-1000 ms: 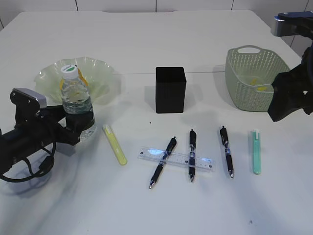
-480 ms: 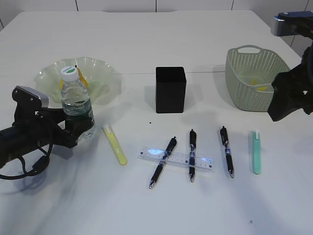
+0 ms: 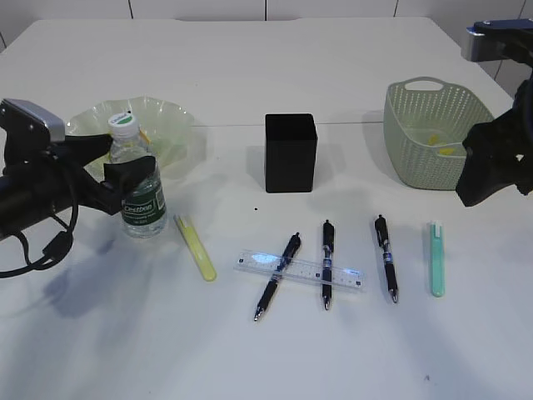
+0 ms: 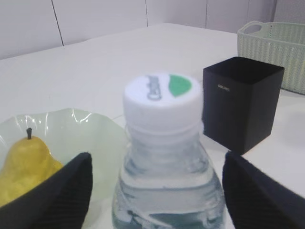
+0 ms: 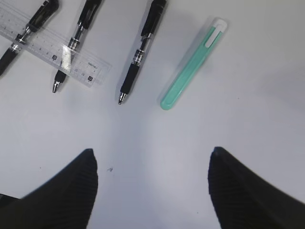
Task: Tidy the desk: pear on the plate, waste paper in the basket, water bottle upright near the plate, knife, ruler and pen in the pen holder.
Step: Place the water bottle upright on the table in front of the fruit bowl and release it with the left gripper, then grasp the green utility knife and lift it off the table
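While the water bottle (image 3: 141, 188) stands upright, left gripper (image 3: 117, 179) spread around it, prob. not touching; right gripper (image 5: 152, 179) spread.

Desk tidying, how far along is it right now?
Done: pear on the plate, yellow waste paper in the basket, water bottle upright beside the plate. In hand: nothing; left tool open around the bottle. Left: three pens, ruler, both cutters, none in the pen holder.

Water bottle (image 3: 141, 193) upright beside plate (image 3: 171, 125); pear (image 4: 26, 164) on plate; waste paper (image 3: 446, 151) in basket (image 3: 416, 133).
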